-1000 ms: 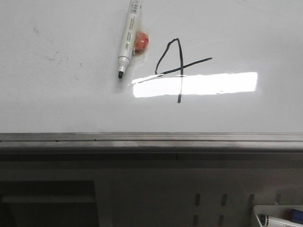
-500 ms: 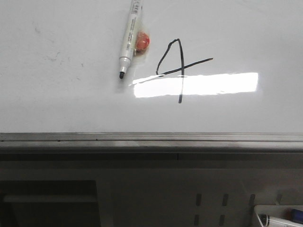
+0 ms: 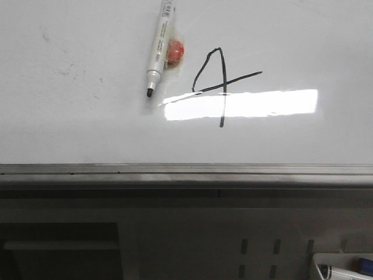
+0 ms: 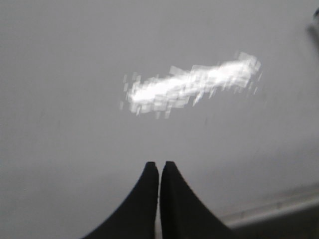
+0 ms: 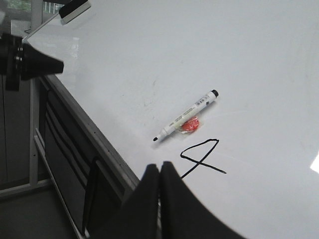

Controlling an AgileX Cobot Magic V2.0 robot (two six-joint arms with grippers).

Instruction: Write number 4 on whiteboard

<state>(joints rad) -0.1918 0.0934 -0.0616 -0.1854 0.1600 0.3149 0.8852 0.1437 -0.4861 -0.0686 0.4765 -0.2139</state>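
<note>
The number 4 stands in thin black marker on the glossy whiteboard, its stem crossing a bright strip of reflected light. A white marker with a black tip lies on the board just left of the figure, uncapped, with a small red round thing beside it. Neither gripper shows in the front view. My left gripper is shut and empty over bare whiteboard. My right gripper is shut and empty, near the board's rail, short of the number 4 and the marker.
A grey metal rail runs along the board's near edge, with a dark cabinet front below. A white tray holding markers sits at the lower right. An eraser rests at the board's far corner. The left arm shows as a dark cone.
</note>
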